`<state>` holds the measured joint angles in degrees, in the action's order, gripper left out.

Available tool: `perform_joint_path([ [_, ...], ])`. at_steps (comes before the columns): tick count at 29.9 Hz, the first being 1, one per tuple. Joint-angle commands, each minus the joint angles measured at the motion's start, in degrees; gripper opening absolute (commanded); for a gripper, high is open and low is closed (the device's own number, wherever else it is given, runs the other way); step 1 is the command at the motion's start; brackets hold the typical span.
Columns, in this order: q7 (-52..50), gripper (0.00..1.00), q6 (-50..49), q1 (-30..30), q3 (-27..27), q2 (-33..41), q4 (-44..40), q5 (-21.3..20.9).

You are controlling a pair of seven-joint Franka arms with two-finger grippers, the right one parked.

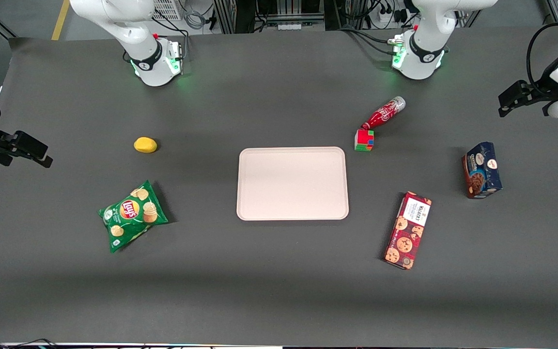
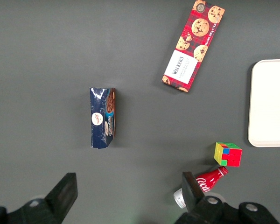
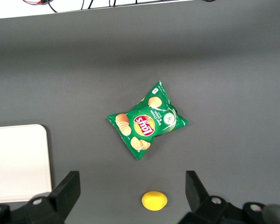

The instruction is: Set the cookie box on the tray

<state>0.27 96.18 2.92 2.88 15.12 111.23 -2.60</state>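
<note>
The cookie box is a short dark navy-blue box with a brown cookie face. It stands on the table toward the working arm's end and also shows in the left wrist view. The pale pink-beige tray lies flat and bare at the table's middle; its edge shows in the left wrist view. My left gripper hangs high above the table, farther from the front camera than the cookie box and apart from it. Its fingers are spread wide, open and holding nothing.
A long flat red cookie box lies between the tray and the navy box, nearer the front camera. A colour cube and a lying red cola bottle sit farther back. A green chips bag and a lemon lie toward the parked arm's end.
</note>
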Motion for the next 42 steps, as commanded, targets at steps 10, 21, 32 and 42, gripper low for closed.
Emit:
perform_joint_path([
  [10,8.7,1.0,-8.0,0.0,6.0,-0.9,-7.3,-2.2],
  [21,18.4,1.0,7.8,-0.1,12.1,-9.1,2.9,-3.4],
  [32,18.3,1.0,26.8,-0.1,12.1,-21.0,10.5,-1.0],
  [42,20.3,1.0,32.8,-0.2,12.1,-25.1,14.0,-0.7],
])
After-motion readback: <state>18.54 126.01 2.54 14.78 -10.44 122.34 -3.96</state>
